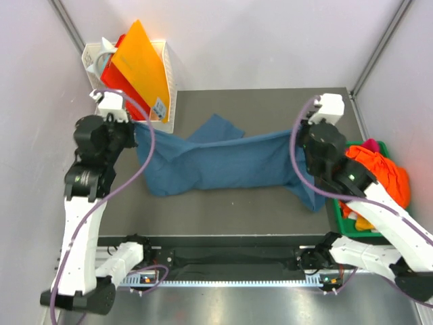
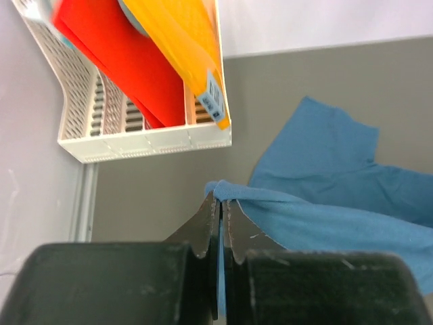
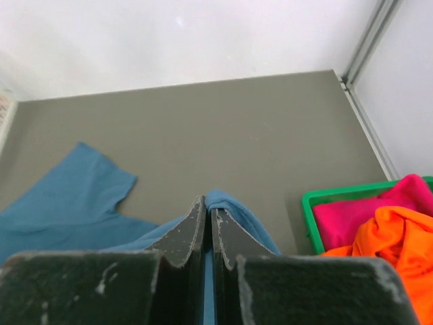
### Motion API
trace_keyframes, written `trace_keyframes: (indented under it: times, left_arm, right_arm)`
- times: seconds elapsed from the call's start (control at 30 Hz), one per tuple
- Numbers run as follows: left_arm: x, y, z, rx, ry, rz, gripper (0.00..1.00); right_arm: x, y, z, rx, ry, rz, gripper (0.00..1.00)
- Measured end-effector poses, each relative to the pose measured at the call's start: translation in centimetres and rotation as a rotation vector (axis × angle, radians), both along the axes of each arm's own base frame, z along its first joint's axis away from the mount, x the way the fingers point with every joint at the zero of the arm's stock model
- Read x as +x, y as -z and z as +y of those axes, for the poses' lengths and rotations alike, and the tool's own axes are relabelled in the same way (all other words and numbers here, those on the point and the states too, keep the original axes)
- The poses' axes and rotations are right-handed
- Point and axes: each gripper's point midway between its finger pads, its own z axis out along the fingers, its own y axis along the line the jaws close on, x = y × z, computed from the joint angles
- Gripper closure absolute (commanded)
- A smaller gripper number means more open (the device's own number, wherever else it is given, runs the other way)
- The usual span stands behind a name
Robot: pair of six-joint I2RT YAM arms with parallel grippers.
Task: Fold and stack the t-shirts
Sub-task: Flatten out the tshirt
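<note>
The blue t-shirt [image 1: 223,162] hung stretched between the grippers above the table [image 1: 223,217], its left end raised near the white file rack [image 1: 170,88] and its right end raised near the green tray [image 1: 346,227] holding an orange shirt [image 1: 385,172] and a pink shirt [image 1: 371,144]. The left gripper [image 2: 218,200] and right gripper [image 3: 206,202] each had its jaws pressed together on a thin fold of the t-shirt's edge. Such shallow pinches would probably slip under more tension, and a wide swing could catch the rack or drag cloth into the tray.
</note>
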Motion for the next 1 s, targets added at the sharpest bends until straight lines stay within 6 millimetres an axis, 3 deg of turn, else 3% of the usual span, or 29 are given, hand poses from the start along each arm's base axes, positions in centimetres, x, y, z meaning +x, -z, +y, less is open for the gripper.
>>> trace_keyframes:
  times: [0.17, 0.3, 0.4, 0.47, 0.57, 0.63, 0.7, 0.87, 1.0]
  left_arm:
    - [6.4, 5.2, -0.1, 0.018, -0.017, 0.118, 1.0]
    - [14.4, 10.1, -0.4, 0.043, -0.028, 0.245, 1.0]
    - [21.5, 12.0, -0.8, 0.051, -0.037, 0.28, 1.0]
    - [25.8, 12.6, -0.9, 0.051, -0.049, 0.277, 1.0]
    - [30.5, 11.9, -1.1, 0.045, -0.061, 0.229, 1.0]
    - [32.4, 10.6, -1.2, 0.042, -0.068, 0.185, 1.0]
    - [34.3, 7.8, -1.3, 0.035, -0.076, 0.103, 1.0]
    - [34.9, 2.3, -1.2, 0.018, -0.087, -0.043, 1.0]
    - [34.5, -2.5, -0.9, 0.0, -0.106, -0.173, 1.0]
  right_arm:
    - [6.5, 4.9, -1.4, -0.039, 0.07, 0.121, 1.0]
    - [13.1, 9.1, -2.6, -0.07, 0.119, 0.252, 1.0]
    - [18.9, 8.9, -2.3, -0.063, 0.136, 0.262, 1.0]
    - [22.6, 7.8, -2.0, -0.059, 0.146, 0.242, 1.0]
    - [26.4, 5.5, -1.6, -0.053, 0.149, 0.19, 1.0]
    - [27.9, 4.0, -1.3, -0.054, 0.148, 0.16, 1.0]
    - [29.2, 2.0, -0.9, -0.05, 0.143, 0.112, 1.0]
    - [29.6, -2.3, -0.2, -0.043, 0.124, 0.005, 1.0]
    - [28.3, -6.0, 1.2, -0.068, 0.095, -0.095, 1.0]
